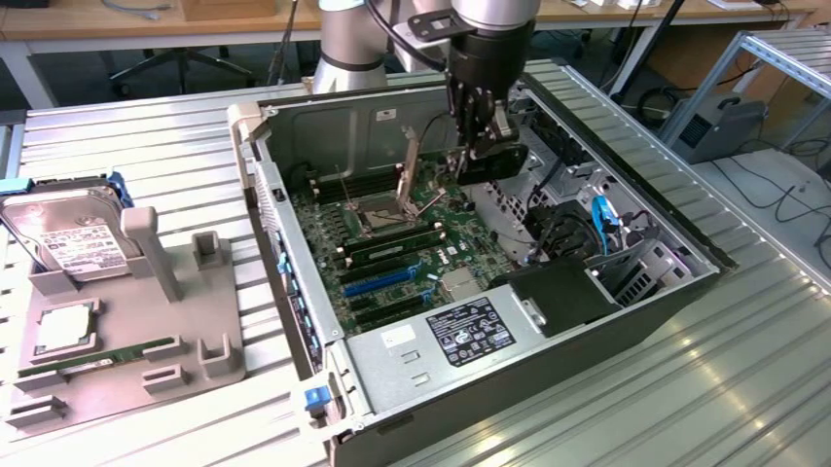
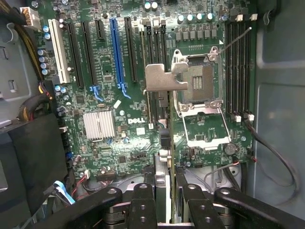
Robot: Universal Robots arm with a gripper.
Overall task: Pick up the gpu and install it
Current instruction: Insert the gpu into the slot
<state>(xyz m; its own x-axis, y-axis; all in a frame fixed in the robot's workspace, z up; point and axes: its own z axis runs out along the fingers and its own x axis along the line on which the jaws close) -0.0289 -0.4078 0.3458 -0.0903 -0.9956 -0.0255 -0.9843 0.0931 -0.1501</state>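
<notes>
The black two-fingered gripper (image 2: pixel 167 210) clamps the thin green gpu card (image 2: pixel 164 78), pale metal bracket leading, edge-on and seemingly just above the green motherboard (image 2: pixel 124 143), between open silver CPU socket (image 2: pixel 200 86) and long black expansion slots (image 2: pixel 129 47).

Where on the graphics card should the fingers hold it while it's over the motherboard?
Grip the graphics card by its two flat faces, at the end away from its metal bracket, coming from above, as the gripper does now. It is thin and edge-on, so the faces give the fingers flat surfaces.
</notes>
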